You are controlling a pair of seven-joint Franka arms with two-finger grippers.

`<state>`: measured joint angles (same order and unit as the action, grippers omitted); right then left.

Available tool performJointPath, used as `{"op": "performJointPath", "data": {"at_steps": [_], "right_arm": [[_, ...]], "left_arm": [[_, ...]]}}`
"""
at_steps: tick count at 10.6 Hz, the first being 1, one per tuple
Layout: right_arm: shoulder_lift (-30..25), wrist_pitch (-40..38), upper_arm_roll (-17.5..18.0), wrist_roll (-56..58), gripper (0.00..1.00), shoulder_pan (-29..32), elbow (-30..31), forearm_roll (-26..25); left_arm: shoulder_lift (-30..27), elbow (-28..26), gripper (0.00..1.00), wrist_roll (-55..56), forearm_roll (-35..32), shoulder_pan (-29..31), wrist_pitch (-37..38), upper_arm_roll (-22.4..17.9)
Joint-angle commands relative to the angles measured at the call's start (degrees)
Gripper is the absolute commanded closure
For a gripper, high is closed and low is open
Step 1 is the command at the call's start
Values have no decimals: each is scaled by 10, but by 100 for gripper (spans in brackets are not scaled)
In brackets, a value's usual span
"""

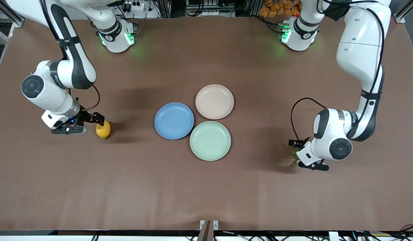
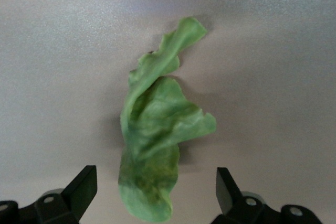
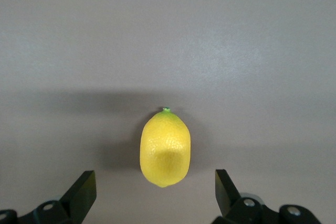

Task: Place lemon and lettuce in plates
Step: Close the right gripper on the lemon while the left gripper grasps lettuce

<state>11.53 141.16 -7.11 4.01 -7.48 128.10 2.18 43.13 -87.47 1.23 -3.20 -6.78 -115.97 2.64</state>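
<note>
Spreading wide, the right gripper (image 3: 155, 195) brackets the small oval yellow lemon (image 3: 165, 148) on the brown table (image 1: 206, 187); the left gripper (image 2: 156, 195), equally wide, straddles the wrinkly green lettuce leaf (image 2: 160, 145). Both should descend centred before closing, then head plateward.

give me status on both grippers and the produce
Right gripper open, high above the lemon. Left gripper open, low over the lettuce. Blue plate and beige plate empty. Nothing in the way.
</note>
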Motion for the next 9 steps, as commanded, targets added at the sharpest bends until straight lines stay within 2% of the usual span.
{"op": "performJointPath", "data": {"at_steps": [1,3,4,5,6,9], "right_arm": [[14,39,8,21,0,8,18,16],[37,96,8,21,0,6,38,16],[45,104,8,21,0,4,39,16],[51,112,8,21,0,4,41,16],[57,131,9,21,0,3,45,16],[81,160,9,14,0,0,49,18]], "left_arm": [[8,3,0,-7,-11,0,-14,0],[10,3,0,-5,-11,0,-29,0],[10,1,45,3,-11,-1,-36,0],[11,-2,97,10,-10,-4,-38,0],[12,-2,100,13,-11,-5,-39,0],[11,-6,100,13,-11,-5,-40,0]]}}
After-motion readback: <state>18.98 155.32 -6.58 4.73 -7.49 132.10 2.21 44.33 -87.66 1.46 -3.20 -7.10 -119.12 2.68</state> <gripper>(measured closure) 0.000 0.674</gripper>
